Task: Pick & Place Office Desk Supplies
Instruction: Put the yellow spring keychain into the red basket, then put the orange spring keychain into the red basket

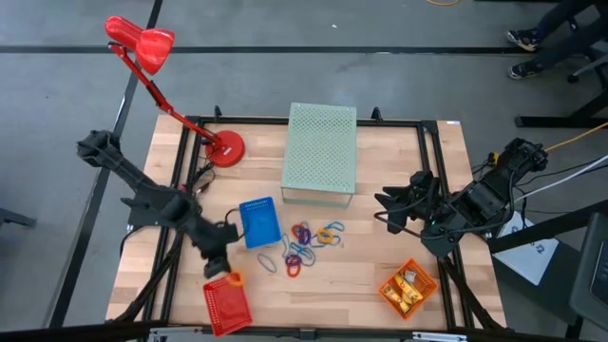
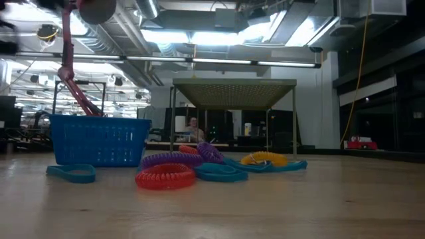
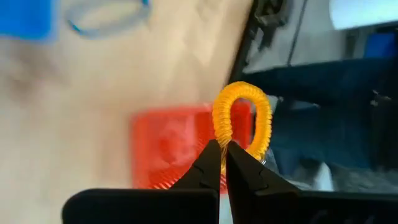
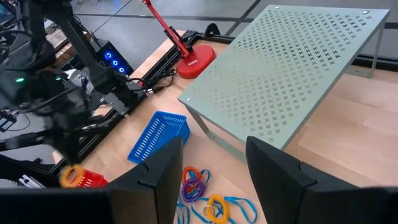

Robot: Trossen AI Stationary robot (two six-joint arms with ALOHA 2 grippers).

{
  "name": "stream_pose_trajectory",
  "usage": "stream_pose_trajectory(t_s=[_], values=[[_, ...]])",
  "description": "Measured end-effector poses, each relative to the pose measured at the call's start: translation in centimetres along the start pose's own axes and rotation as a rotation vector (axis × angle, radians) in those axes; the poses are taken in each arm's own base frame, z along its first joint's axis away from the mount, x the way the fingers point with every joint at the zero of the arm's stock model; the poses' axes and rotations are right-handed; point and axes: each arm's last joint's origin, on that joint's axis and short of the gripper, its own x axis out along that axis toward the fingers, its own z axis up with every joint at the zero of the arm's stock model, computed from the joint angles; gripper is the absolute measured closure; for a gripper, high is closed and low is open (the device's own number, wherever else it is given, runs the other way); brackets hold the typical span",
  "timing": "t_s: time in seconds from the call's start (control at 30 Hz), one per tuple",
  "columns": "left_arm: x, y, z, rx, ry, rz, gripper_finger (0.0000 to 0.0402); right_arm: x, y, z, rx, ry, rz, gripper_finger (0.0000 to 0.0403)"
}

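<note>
Grey floor surrounds your wooden table (image 1: 380, 256), and the green box (image 1: 320, 147) stands near the middle of its far edge; take that box as your landmark.

Your left gripper (image 1: 228, 271) sits well in front of the box and off to its left, just above the red basket (image 1: 226, 304) at the table's near edge. Its fingers are clenched on an orange loop (image 3: 241, 121), which stands up from the fingertips (image 3: 211, 163) in the left wrist view with the red basket showing blurred behind it. From above you can see the same loop as a small orange spot at the basket's far rim.

Your loose loops (image 1: 309, 242) lie in a cluster just in front of the box: red, purple, blue and orange ones tangled together, with a pale blue one (image 1: 267, 261) a little to the cluster's left. The blue basket (image 1: 258, 221) stands upright between the box and the left gripper.

Your right gripper (image 1: 391, 211) waits to the right of the box, fingers spread apart, holding nothing. The orange basket (image 1: 408, 288) sits in front of the box and well to its right, with yellow pieces (image 1: 410, 282) inside. A red lamp (image 1: 225, 148) has its base left of the box.
</note>
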Motion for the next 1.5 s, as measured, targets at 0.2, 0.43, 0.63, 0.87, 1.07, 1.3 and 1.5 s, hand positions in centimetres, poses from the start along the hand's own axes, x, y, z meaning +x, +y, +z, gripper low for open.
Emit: stream_pose_trajectory(t_s=[0.2, 0.43, 0.63, 0.87, 1.07, 1.3, 1.5], values=[[0.5, -1.3, -2.4, -0.06, 0.005, -0.032, 0.0398, 0.2, -0.1, 0.2, -0.013, -0.007, -0.012, 0.0225], [2.5, -1.4, -3.3, -0.088, 0.055, 0.008, 0.0398, 0.5, -0.1, 0.4, -0.005, -0.017, -0.026, 0.0225], [5.4, -0.8, -3.6, -0.104, 0.116, 0.073, 0.0393, 0.5, -0.1, 0.4, -0.004, -0.016, -0.025, 0.0225], [6.7, -0.4, -3.8, -0.152, 0.132, 0.107, 0.0334, 0.5, -0.1, 0.4, -0.001, -0.006, -0.021, 0.0225], [6.6, -0.6, -4.2, -0.163, 0.156, 0.094, 0.0262, 0.5, 0.0, 0.3, -0.003, 0.009, -0.018, 0.0225], [3.7, -2.2, -2.1, -0.165, -0.128, -0.062, 0.0225, 0.5, 0.0, 0.3, -0.017, 0.009, -0.017, 0.0225], [0.5, -3.3, 3.1, -0.044, -0.398, -0.022, 0.0245, 0.5, 0.0, 0.3, -0.025, 0.004, -0.018, 0.0224]])
